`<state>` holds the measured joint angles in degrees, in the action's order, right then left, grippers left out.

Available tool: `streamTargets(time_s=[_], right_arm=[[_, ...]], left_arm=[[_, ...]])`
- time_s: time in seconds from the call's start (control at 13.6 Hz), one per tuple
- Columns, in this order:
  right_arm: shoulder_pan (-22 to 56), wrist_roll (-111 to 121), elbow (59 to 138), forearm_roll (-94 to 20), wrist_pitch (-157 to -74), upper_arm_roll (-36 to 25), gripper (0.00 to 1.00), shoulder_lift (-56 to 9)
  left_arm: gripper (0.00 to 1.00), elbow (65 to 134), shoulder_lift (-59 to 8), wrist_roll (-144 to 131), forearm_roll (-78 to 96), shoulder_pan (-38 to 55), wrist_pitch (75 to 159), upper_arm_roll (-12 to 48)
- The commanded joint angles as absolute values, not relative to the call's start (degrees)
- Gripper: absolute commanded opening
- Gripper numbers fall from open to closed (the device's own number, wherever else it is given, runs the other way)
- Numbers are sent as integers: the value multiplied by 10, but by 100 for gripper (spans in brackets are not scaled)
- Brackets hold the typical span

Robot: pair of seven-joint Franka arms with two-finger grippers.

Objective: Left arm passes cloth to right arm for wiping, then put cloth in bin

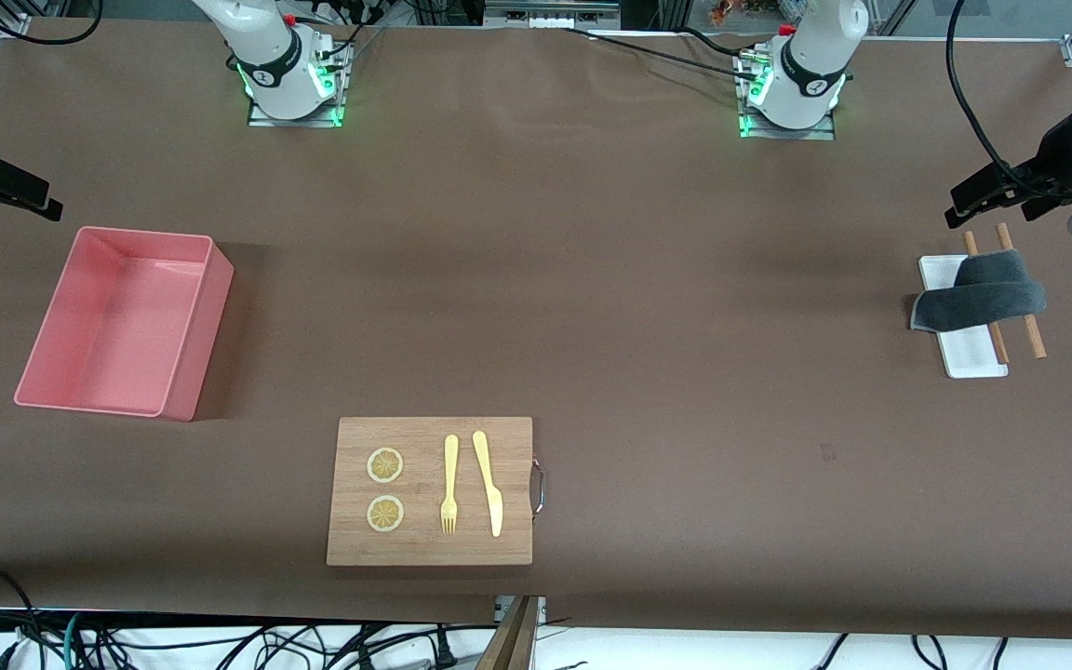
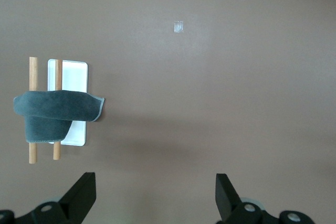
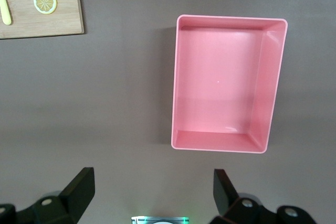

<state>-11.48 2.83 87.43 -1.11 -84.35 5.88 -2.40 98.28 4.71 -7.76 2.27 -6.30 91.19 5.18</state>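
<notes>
The dark grey cloth (image 1: 978, 298) hangs folded over two wooden sticks (image 1: 1034, 340), one lying along a flat white tray (image 1: 969, 358) and one beside it, at the left arm's end of the table. In the left wrist view the cloth (image 2: 55, 111) is off to one side. My left gripper (image 2: 156, 192) is open and empty, up over bare table beside the tray; it shows at the edge of the front view (image 1: 1001, 191). The salmon-pink bin (image 1: 204, 326) stands empty at the right arm's end. My right gripper (image 3: 152, 187) is open and empty, up over the table beside the bin (image 3: 273, 77).
A wooden board (image 1: 429, 549) with a metal handle lies near the front camera. It carries two lemon slices (image 1: 385, 465), a yellow fork (image 1: 449, 484) and a yellow knife (image 1: 489, 484). Its corner shows in the right wrist view (image 3: 52, 22). Brown table runs between bin and tray.
</notes>
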Motion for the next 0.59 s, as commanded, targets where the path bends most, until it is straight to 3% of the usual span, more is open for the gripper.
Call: streamTargets(time_s=[0.0,0.51], right_arm=[[-115,23,864,-16,-841,60,100,-27],[-114,21,864,-16,-840,61,100,-27]], left_arm=[[100,967,36,-60,34,-66,895,54],[100,957,26,-60,26,-63,889,59]])
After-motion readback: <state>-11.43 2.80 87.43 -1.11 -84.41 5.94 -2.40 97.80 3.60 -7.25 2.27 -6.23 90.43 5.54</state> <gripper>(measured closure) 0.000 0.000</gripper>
